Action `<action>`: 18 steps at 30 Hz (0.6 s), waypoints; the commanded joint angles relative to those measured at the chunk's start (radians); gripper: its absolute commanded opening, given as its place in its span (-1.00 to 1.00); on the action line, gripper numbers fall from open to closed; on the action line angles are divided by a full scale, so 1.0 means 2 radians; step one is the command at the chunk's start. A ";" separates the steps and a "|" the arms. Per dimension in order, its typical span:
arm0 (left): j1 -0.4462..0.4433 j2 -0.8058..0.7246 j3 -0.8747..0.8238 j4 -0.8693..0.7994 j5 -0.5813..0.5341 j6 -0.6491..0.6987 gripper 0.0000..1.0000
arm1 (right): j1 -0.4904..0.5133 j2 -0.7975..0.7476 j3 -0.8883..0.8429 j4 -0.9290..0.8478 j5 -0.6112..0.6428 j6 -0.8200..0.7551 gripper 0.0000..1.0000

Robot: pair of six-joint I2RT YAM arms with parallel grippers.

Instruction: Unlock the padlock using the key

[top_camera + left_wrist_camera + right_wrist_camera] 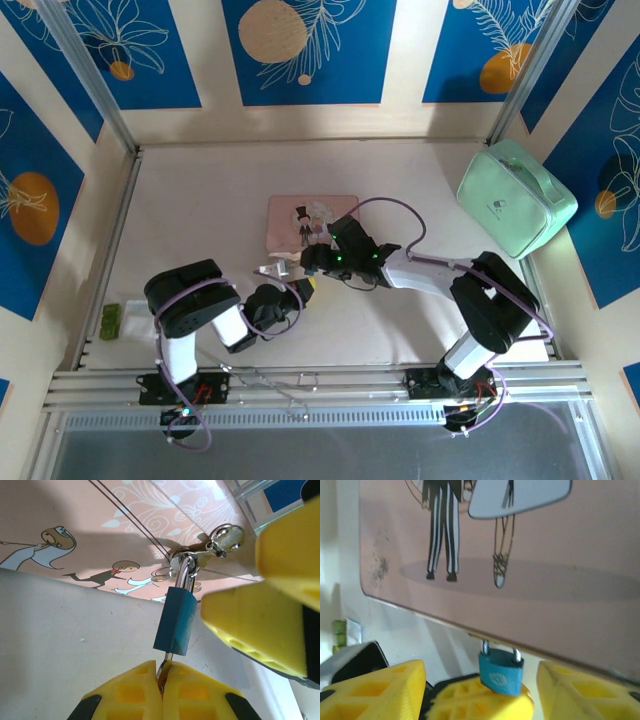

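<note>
Left wrist view: the left pincer (pixel 162 682) is clamped on the thin silvery metal key (pixel 165 666), whose blade meets the underside of the small blue-bodied padlock (pixel 176 622). The padlock's shackle is hooked through the chrome latch (pixel 200 550) of the pink illustrated box (pixel 125 510) on the bench (pixel 75 630). The right pincer (pixel 482 692) stands wide, its fingertips just short of the padlock, without contact, probably positioned to steady the body during turning.

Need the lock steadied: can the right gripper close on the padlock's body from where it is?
Not yet: the right gripper stands open, but must move forward to get its fingers around the padlock, and the left gripper, shut on the key, sits close.
</note>
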 commanded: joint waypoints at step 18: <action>0.006 -0.045 0.015 -0.038 0.024 -0.006 -1.00 | 0.008 0.036 -0.011 0.028 0.018 0.019 -0.04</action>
